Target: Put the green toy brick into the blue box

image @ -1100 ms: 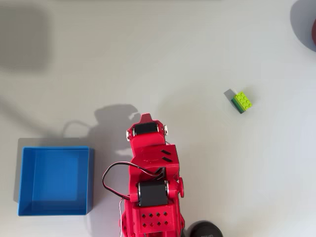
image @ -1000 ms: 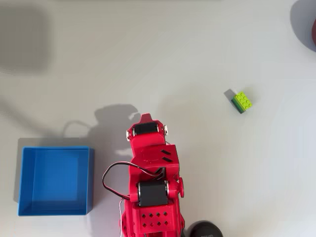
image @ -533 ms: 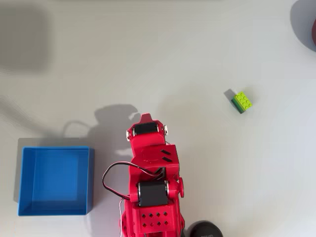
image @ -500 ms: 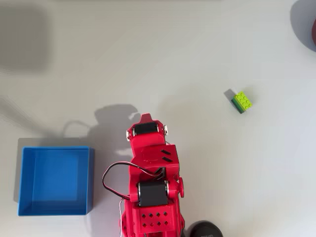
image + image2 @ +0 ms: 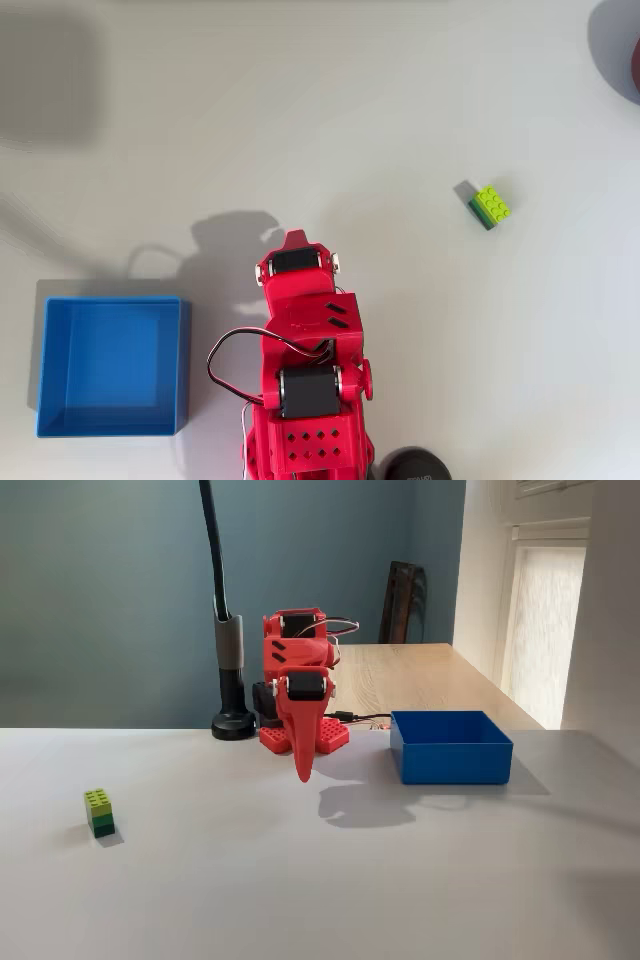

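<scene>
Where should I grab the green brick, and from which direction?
Take the green brick from straight above, the end effector closing across its two flat long sides. It stands upright and turned diagonally in the overhead view, so rotate the wrist to match; its studded top offers no grip.

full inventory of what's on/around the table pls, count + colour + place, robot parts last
green toy brick: 1, lime over dark green, alone on the table, right in the overhead view, left in the fixed view.
blue box: 1, bright blue, nothing visible inside, left of the arm in the overhead view, right in the fixed view.
table: 1, pale grey.
black pole stand: 1, beside the arm's base.
wooden table: 1, light brown, behind.
arm: 1, red, folded.
gripper: 1, red, pointing down above the table, holding nothing.
</scene>
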Robot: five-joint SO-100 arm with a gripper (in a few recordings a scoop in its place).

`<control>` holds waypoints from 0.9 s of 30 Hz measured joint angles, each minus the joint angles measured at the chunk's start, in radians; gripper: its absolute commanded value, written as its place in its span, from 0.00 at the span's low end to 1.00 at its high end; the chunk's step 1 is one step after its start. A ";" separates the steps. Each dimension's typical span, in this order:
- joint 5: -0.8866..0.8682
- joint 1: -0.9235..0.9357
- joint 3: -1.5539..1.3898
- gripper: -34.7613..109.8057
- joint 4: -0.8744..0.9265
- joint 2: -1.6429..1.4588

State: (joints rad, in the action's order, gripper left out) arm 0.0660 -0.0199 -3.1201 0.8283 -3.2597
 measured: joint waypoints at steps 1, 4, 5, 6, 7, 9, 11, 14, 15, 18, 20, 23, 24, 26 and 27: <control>0.000 0.000 0.000 0.24 -0.005 0.000; 0.009 0.000 0.018 0.24 -0.018 0.000; 0.005 0.000 0.031 0.24 -0.020 0.000; -0.005 0.000 0.044 0.24 -0.023 0.002; -0.015 0.000 0.052 0.24 -0.023 0.003; -0.032 0.000 0.069 0.24 -0.023 0.014; -0.052 0.000 0.101 0.24 -0.032 0.032; -0.061 0.003 0.193 0.26 -0.038 0.106; -0.061 0.011 0.233 0.28 -0.038 0.150; -0.061 0.038 0.354 0.37 -0.038 0.324; -0.061 0.078 0.436 0.40 -0.038 0.443; -0.061 0.124 0.555 0.45 -0.041 0.620; -0.061 0.146 0.595 0.46 -0.038 0.672; -0.061 0.178 0.683 0.48 -0.005 0.781; -0.067 0.193 0.730 0.49 0.025 0.828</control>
State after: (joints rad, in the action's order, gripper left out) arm -0.0015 0.1733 -2.3899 0.8529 -2.4314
